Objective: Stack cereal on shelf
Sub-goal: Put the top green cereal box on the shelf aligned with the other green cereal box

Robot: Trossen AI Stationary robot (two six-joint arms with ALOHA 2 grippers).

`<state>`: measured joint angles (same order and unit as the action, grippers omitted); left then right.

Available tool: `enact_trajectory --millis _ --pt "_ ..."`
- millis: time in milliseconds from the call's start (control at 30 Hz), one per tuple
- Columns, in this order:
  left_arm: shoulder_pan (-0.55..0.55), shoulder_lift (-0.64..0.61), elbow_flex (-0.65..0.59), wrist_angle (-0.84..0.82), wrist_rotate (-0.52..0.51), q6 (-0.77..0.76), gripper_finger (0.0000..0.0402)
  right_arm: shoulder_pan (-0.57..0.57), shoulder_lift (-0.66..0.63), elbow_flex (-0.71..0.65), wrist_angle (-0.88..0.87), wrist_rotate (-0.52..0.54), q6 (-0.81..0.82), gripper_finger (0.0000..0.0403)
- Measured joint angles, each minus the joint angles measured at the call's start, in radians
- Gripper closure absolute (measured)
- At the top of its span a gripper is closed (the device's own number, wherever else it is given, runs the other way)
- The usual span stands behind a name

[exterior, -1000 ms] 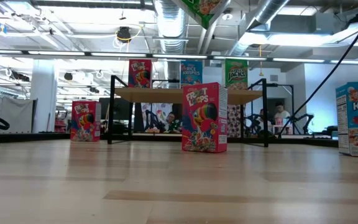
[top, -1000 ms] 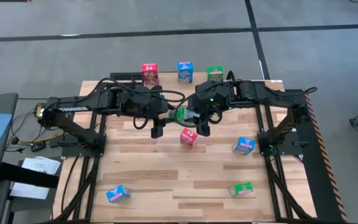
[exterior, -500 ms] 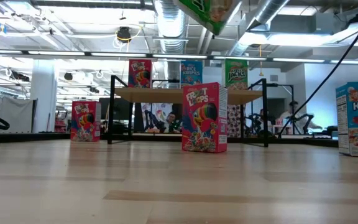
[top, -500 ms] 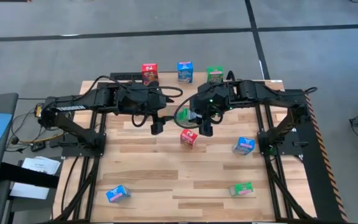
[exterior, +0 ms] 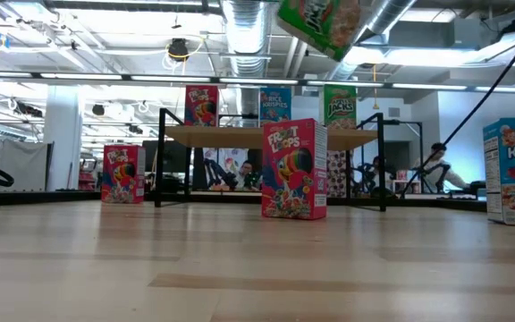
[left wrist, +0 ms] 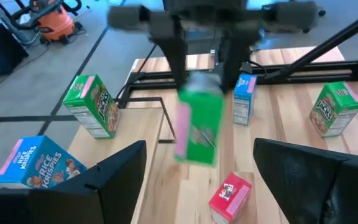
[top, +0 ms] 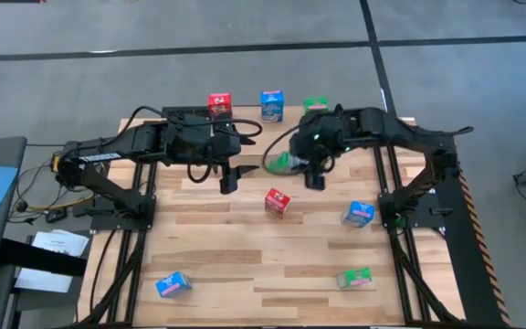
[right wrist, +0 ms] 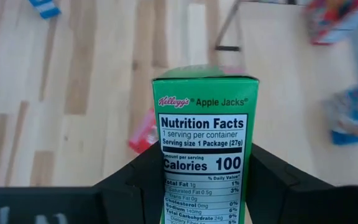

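Observation:
My right gripper (top: 301, 166) is shut on a green cereal box (top: 281, 163), held high over the table's middle, in front of the shelf (top: 245, 113). The box shows tilted at the top of the low view (exterior: 320, 22). A red (top: 219, 105), a blue (top: 271, 105) and a green box (top: 315, 105) stand upright on the shelf board (exterior: 240, 134). My left gripper (top: 229, 179) hangs open and empty left of the held box, its fingers (left wrist: 120, 180) pointing at it. A red box (top: 278, 202) stands on the table below. My right gripper pinches the green box between its two fingers (right wrist: 135, 180), one on each broad face. The narrow nutrition-facts side (right wrist: 202, 143) faces the wrist camera. The box is lifted clear of the table and tilted.
A blue box (top: 358, 214) stands at the right, a green box (top: 354, 277) lies near the front right and a blue box (top: 173, 284) near the front left. In the low view another red box (exterior: 123, 173) stands at the left by the shelf legs.
My right gripper has carried the green box toward the table's far edge and a little right, nearer the shelf; the box stays clear of the table and tilted. My left gripper has risen slightly, still open.

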<state>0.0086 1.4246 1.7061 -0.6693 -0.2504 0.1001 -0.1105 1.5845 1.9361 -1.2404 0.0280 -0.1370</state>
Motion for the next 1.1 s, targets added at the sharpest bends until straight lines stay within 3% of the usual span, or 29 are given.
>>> enact_trajectory --millis 233,367,533,733,1100 --pt "0.000 0.000 0.000 0.011 -0.022 -0.002 0.0116 -0.120 -0.104 0.000 -0.017 -0.004 -0.046 0.0208" --pt "0.000 0.000 0.000 0.012 -0.074 -0.002 0.0116 -0.196 -0.197 -0.071 0.047 -0.004 -0.068 0.0208" --pt "0.000 0.000 0.000 0.011 -0.104 0.046 0.0116 -0.298 -0.337 -0.257 0.211 -0.046 -0.074 0.0206" --pt "0.004 0.000 0.000 0.015 -0.105 0.061 0.0116 -0.407 -0.481 -0.520 0.482 -0.204 -0.073 0.0204" --pt "0.057 0.000 0.000 0.015 -0.106 0.057 0.0116 -0.503 -0.597 -0.911 0.886 -0.370 -0.010 0.0204"
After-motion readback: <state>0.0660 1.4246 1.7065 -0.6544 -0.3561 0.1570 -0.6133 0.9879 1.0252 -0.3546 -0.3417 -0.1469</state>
